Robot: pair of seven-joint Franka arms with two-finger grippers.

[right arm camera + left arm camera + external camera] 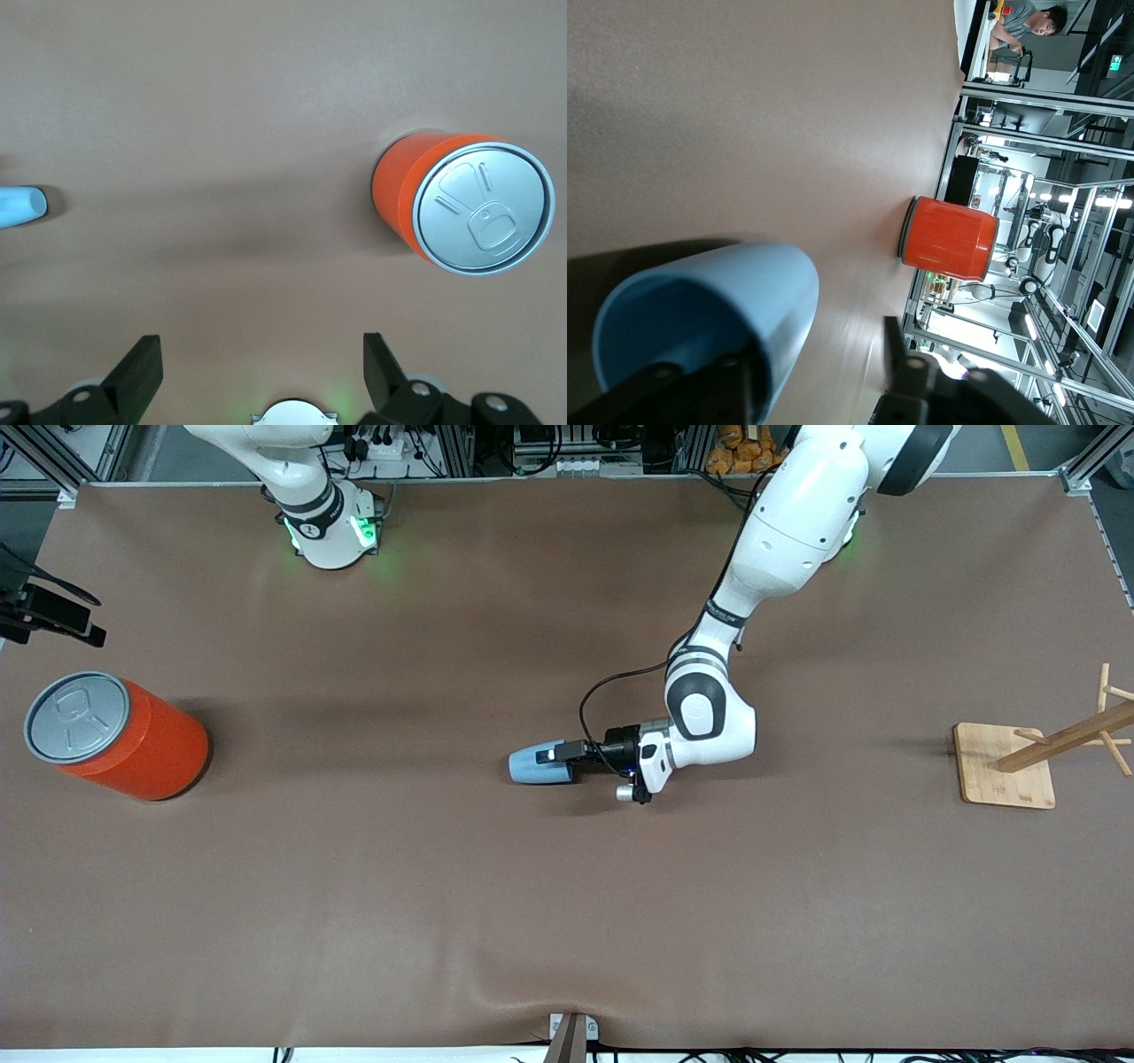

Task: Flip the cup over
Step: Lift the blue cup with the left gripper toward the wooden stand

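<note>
Lying on its side in the middle of the brown tabletop [354,921], the light-blue cup [537,767] is getting all the attention in the front view. The left arm is reaching down from its base, elbow bent, wrist turned level with the surface, and the left claw [560,758] is sitting at the cup's wide rim end with its fingers closing on the wall. Wide bare surface is stretching all round the cup, right down to the edge nearest the camera. The orange can [115,735] is standing well apart at the right arm's end, and a wooden rack [1005,766] is standing well apart at the left arm's end. The right arm is waiting near its base.

Switching to the left wrist view: the cup [718,310] is filling the lower left of the frame, its open mouth facing the lens, one dark finger [700,394] going inside the rim and the other [908,381] staying outside it. The can [948,235] is standing well apart.

Over to the right wrist view: the right claw [261,376] is hanging spread wide over bare surface, gripping nothing. The can [465,204] is showing its grey lid, and a sliver of the cup [19,206] is peeking in at the frame's edge.
</note>
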